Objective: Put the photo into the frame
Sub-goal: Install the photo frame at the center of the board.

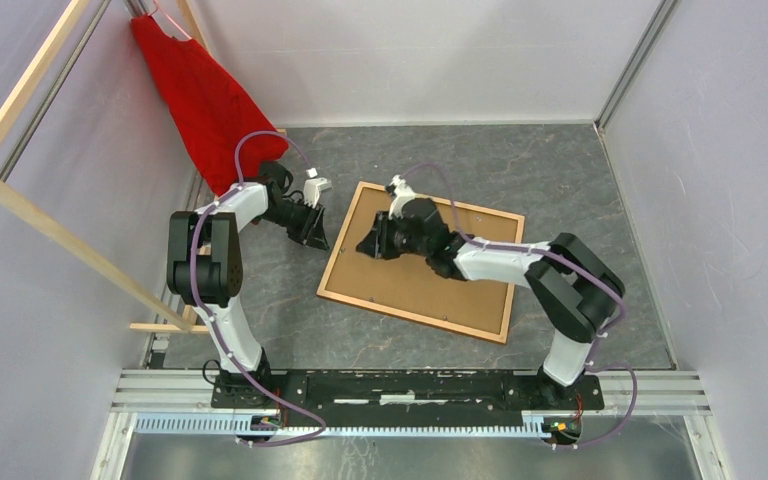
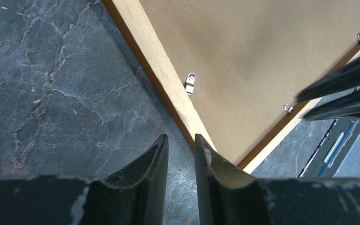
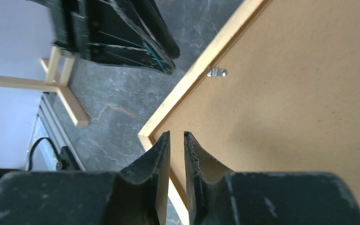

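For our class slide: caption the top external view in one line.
Frame lies back-up on the grey table, left gripper beside it, right gripper over it.

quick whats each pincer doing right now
left pincer: slightly open, holding nothing
right pincer: slightly open, holding nothing

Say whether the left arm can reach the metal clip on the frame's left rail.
Probably yes: the left gripper hangs beside the frame, the clip lies uncovered, the right gripper is clear of it.
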